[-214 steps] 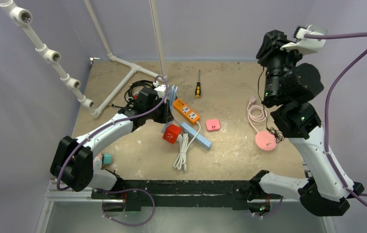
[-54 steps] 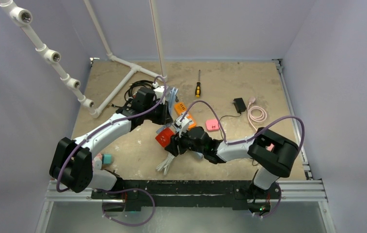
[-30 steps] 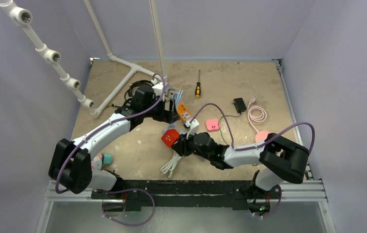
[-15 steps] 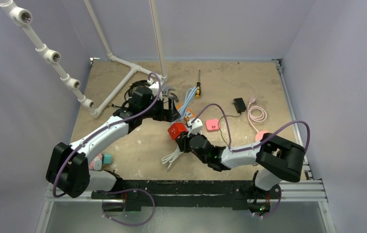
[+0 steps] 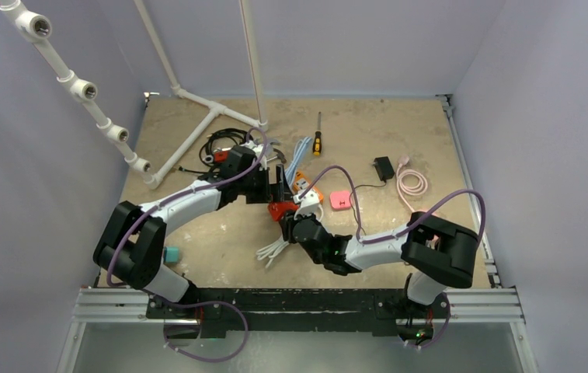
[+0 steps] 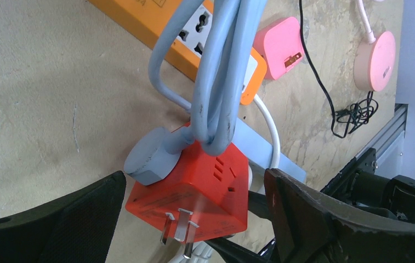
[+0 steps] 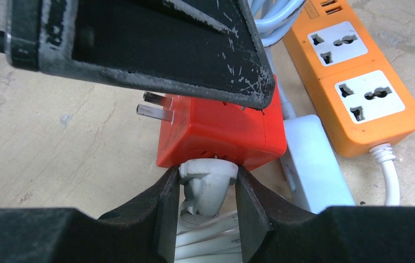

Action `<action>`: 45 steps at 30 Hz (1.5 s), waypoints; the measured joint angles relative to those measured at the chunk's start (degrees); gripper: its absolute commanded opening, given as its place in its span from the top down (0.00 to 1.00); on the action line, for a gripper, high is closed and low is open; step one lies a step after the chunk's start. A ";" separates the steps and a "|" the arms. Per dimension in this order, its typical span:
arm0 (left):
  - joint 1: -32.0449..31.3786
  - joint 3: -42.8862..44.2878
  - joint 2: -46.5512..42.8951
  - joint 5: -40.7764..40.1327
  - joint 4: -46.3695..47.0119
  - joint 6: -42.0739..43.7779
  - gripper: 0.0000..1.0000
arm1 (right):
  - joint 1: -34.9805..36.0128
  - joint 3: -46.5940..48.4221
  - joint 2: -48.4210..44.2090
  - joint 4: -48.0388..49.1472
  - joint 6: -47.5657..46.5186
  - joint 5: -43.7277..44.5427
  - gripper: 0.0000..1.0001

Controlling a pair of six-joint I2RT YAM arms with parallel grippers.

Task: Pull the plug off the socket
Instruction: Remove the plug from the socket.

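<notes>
The red cube socket (image 5: 281, 210) is tilted up off the table, its metal prongs bare. A white plug (image 7: 208, 186) sits in the red cube socket's (image 7: 216, 129) lower face, and my right gripper (image 7: 208, 193) is shut on it. The plug's white cable bundle (image 5: 273, 250) trails below. A pale blue plug (image 6: 150, 159) with a looped blue cable (image 6: 221, 66) is in another face of the socket (image 6: 194, 189). My left gripper (image 6: 194, 178) is open, one finger on each side of the cube without touching it.
An orange power strip (image 6: 139, 16) and a pale blue strip (image 7: 312, 159) lie just behind the cube. A pink adapter (image 5: 341, 200), black adapter (image 5: 384, 166), screwdriver (image 5: 317, 140), pink cable (image 5: 412, 183), black cords (image 5: 224, 140) and white pipes (image 5: 189, 140) lie further back.
My left gripper has opened wider, left the blue cable and now straddles the red cube. The right gripper has come down and across and closed on the white plug.
</notes>
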 measured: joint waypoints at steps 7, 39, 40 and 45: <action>0.00 -0.04 -0.02 -0.87 0.09 -1.29 0.03 | 0.50 0.61 0.00 -0.90 0.11 3.23 1.00; 0.00 -0.11 -5.07 -2.54 0.46 1.03 0.03 | -0.37 -0.85 -6.82 -4.00 1.79 -0.35 1.00; 0.00 -0.11 -5.95 -2.97 0.17 1.70 0.03 | -1.20 -1.42 -8.83 -4.68 1.60 -2.21 1.00; 0.00 -0.11 -14.03 -5.29 -0.20 5.97 0.04 | -9.42 -2.12 -15.32 -7.26 0.20 -15.17 1.00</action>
